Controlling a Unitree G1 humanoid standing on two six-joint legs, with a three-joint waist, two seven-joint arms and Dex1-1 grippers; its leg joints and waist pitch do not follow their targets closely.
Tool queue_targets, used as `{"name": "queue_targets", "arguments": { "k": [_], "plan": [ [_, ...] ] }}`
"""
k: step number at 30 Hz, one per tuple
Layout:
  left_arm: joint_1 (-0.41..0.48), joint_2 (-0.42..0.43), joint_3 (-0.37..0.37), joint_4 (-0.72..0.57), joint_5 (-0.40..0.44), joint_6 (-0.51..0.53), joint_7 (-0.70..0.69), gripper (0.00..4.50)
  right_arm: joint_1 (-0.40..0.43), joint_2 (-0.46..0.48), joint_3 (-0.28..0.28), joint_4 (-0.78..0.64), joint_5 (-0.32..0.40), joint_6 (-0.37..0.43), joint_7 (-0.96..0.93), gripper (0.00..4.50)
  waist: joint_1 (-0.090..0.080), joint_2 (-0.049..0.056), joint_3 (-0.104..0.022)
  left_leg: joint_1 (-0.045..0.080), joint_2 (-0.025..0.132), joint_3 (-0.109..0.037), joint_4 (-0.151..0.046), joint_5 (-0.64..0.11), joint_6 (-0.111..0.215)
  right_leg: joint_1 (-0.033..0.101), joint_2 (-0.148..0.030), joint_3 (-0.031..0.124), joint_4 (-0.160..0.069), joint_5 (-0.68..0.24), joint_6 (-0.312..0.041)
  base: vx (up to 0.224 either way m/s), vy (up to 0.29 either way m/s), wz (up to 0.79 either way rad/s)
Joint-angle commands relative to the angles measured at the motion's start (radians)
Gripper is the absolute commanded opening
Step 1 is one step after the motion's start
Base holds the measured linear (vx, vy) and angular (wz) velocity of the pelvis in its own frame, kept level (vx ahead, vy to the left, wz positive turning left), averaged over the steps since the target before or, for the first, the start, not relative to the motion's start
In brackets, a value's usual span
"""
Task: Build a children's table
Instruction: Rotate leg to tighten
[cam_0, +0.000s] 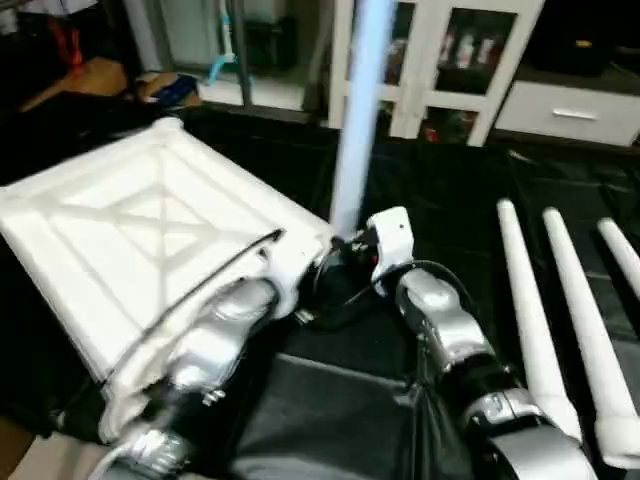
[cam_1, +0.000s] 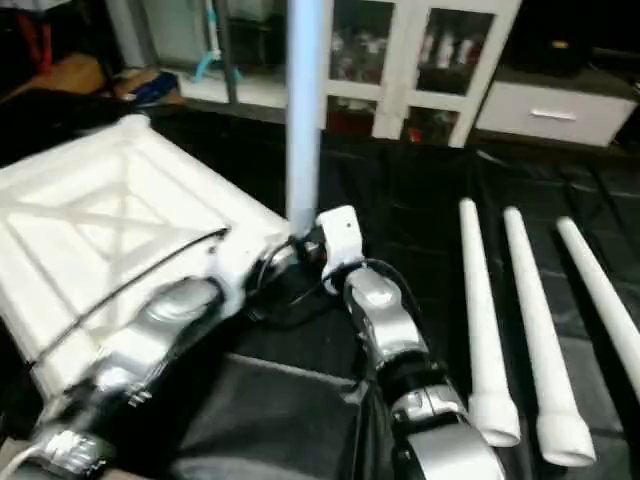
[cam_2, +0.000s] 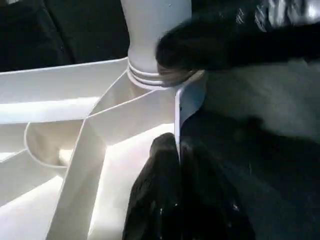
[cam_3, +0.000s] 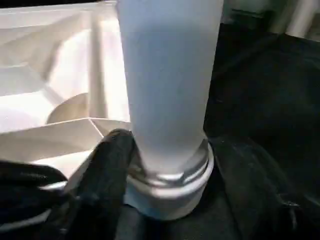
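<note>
The white table top (cam_0: 150, 230) lies upside down on the black cloth, its X ribs facing up. One white leg (cam_0: 355, 130) stands upright in the corner socket (cam_2: 150, 77) nearest my arms. My left gripper (cam_2: 175, 147) is shut on the top's rim wall just beside that socket. My right gripper (cam_0: 348, 252) sits at the base of the standing leg (cam_3: 170, 100), right at its threaded collar. Three more legs (cam_0: 530, 310) lie side by side on the cloth to the right.
A white glass-door cabinet (cam_0: 440, 60) and a white drawer unit (cam_0: 570, 110) stand behind the work area. Black cloth (cam_0: 440, 190) covers the work table between the top and the loose legs. Clutter lies at the far left back.
</note>
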Motion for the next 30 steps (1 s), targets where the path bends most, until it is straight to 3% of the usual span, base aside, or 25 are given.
{"name": "queue_targets", "arguments": {
  "k": [1,3,4,5,7,9,12,14,19,20,21,23,24,27,30],
  "plan": [
    [0.044,0.041,-0.022,-0.114,-0.028,-0.049,-0.098,0.0,-0.01,-0.043,-0.012,-0.084,0.032,0.024,0.059,3.31,0.005,0.006,-0.078,0.013,0.046,-0.022,-0.07,-0.165,0.06,0.052,-0.049,0.041,-0.059,-0.08,-0.259,0.0,0.0,0.0],
    [0.115,0.109,-0.028,-0.219,-0.06,-0.044,-0.18,0.0,0.018,-0.117,0.017,-0.164,0.064,0.079,0.222,3.48,0.013,-0.008,-0.076,0.01,0.053,-0.021,-0.07,-0.139,0.081,0.056,-0.051,0.042,-0.051,-0.069,-0.26,0.0,0.0,0.0],
    [0.115,0.109,-0.028,-0.219,-0.06,-0.044,-0.18,0.0,0.018,-0.117,0.017,-0.164,0.064,0.079,0.222,3.53,0.02,0.001,-0.074,0.015,0.055,-0.018,-0.069,-0.124,0.089,0.048,-0.048,0.043,-0.051,-0.062,-0.256,0.0,0.0,0.0],
    [0.118,0.112,-0.029,-0.224,-0.062,-0.044,-0.184,0.0,0.02,-0.122,0.02,-0.169,0.065,0.081,0.233,3.7,0.022,0.002,-0.073,0.019,0.053,-0.015,-0.069,-0.126,0.088,0.041,-0.046,0.044,-0.053,-0.065,-0.259,0.0,0.0,0.0],
    [0.148,0.135,-0.031,-0.261,-0.076,-0.043,-0.203,0.0,0.043,-0.178,0.044,-0.21,0.069,0.097,0.341,3.91,0.026,-0.012,-0.071,0.02,0.053,-0.013,-0.073,-0.156,0.07,0.043,-0.046,0.045,-0.057,-0.104,-0.253,0.0,0.0,0.0],
    [0.162,0.143,-0.032,-0.275,-0.082,-0.047,-0.209,0.0,0.058,-0.209,0.057,-0.232,0.072,0.103,0.401,3.94,0.031,-0.007,-0.068,0.022,0.054,-0.012,-0.074,-0.185,0.055,0.038,-0.048,0.047,-0.061,-0.145,-0.243,0.0,0.0,0.0],
    [0.188,0.157,-0.029,-0.305,-0.095,-0.055,-0.232,0.0,0.095,-0.287,0.084,-0.281,0.095,0.124,0.548,3.94,0.041,-0.009,-0.066,0.023,0.055,-0.013,-0.075,-0.212,0.048,0.041,-0.05,0.05,-0.064,-0.172,-0.217,0.0,0.0,0.0],
    [0.19,0.16,-0.029,-0.311,-0.096,-0.055,-0.24,0.0,0.102,-0.302,0.085,-0.287,0.097,0.127,0.569,3.94,0.038,-0.015,-0.065,0.017,0.052,-0.014,-0.076,-0.213,0.048,0.042,-0.051,0.05,-0.068,-0.196,-0.215,0.0,0.0,0.0],
    [0.192,0.168,-0.031,-0.332,-0.114,-0.049,-0.268,0.0,0.115,-0.329,0.074,-0.308,0.129,0.15,0.618,3.94,0.04,-0.016,-0.066,0.015,0.051,-0.017,-0.076,-0.216,0.039,0.042,-0.053,0.05,-0.073,-0.253,-0.193,0.0,0.0,0.0],
    [0.192,0.168,-0.032,-0.333,-0.116,-0.048,-0.271,0.0,0.115,-0.33,0.074,-0.308,0.13,0.151,0.62,3.77,0.04,-0.016,-0.066,0.015,0.052,-0.018,-0.076,-0.214,0.039,0.041,-0.052,0.05,-0.072,-0.249,-0.193,0.0,0.0,0.0],
    [0.191,0.169,-0.034,-0.339,-0.121,-0.043,-0.281,0.0,0.113,-0.33,0.073,-0.306,0.133,0.156,0.627,3.77,0.038,-0.006,-0.067,0.015,0.051,-0.018,-0.076,-0.213,0.037,0.041,-0.051,0.049,-0.071,-0.237,-0.196,0.0,0.0,0.0],
    [0.189,0.168,-0.034,-0.339,-0.121,-0.041,-0.288,0.0,0.109,-0.325,0.073,-0.299,0.134,0.158,0.634,3.77,0.037,-0.013,-0.068,0.014,0.051,-0.017,-0.075,-0.204,0.041,0.041,-0.049,0.048,-0.069,-0.213,-0.205,0.0,0.0,0.0],
    [0.189,0.168,-0.034,-0.339,-0.121,-0.041,-0.288,0.0,0.109,-0.325,0.073,-0.299,0.134,0.158,0.634,3.49,0.038,-0.012,-0.07,0.014,0.051,-0.018,-0.074,-0.192,0.044,0.042,-0.05,0.048,-0.066,-0.193,-0.211,0.0,0.0,0.0],
    [0.19,0.173,-0.036,-0.344,-0.123,-0.035,-0.294,0.0,0.108,-0.323,0.075,-0.304,0.145,0.172,0.653,3.38,0.039,-0.011,-0.071,0.013,0.05,-0.017,-0.072,-0.171,0.055,0.044,-0.049,0.047,-0.062,-0.158,-0.223,0.0,0.0,0.0],
    [0.19,0.175,-0.038,-0.346,-0.127,-0.031,-0.302,0.0,0.102,-0.315,0.079,-0.289,0.142,0.17,0.657,3.0,0.039,-0.01,-0.07,0.013,0.05,-0.017,-0.072,-0.178,0.054,0.044,-0.049,0.047,-0.064,-0.168,-0.226,0.0,0.0,0.0]
  ]
}}
